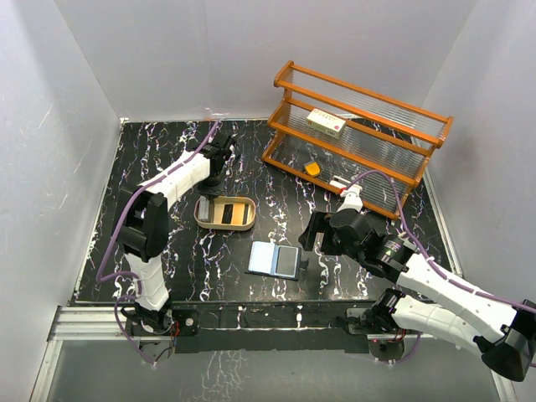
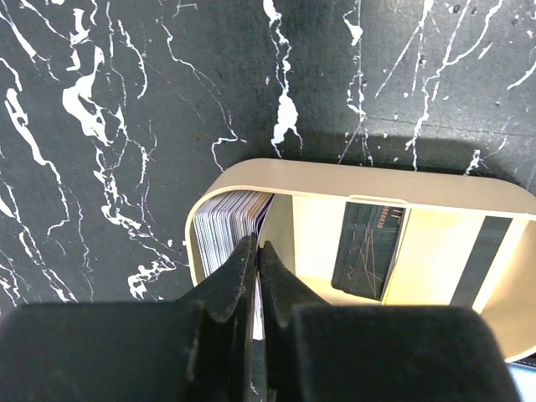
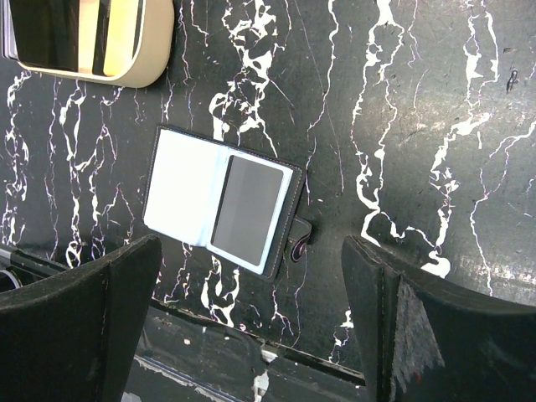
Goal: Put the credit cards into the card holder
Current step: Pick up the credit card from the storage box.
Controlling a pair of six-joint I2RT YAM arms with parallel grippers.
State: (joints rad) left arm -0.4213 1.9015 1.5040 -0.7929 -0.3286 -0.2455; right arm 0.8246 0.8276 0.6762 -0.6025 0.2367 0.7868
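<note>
On the black, white-veined table (image 1: pixel 167 251) a smooth tan oval tray (image 2: pixel 335 172) is set left of centre. The card holder (image 3: pixel 180 188) lies open nearer and to the right, with bare tabletop all round and a grey card (image 3: pixel 247 209) in its right half. A ribbed grey card (image 2: pixel 226 230) and a dark card (image 2: pixel 368 251) in the tray are shown closest by the left wrist view, beneath the clenched left gripper (image 2: pixel 255 260); the right gripper (image 3: pixel 251 244) is spread wide above the card holder.
</note>
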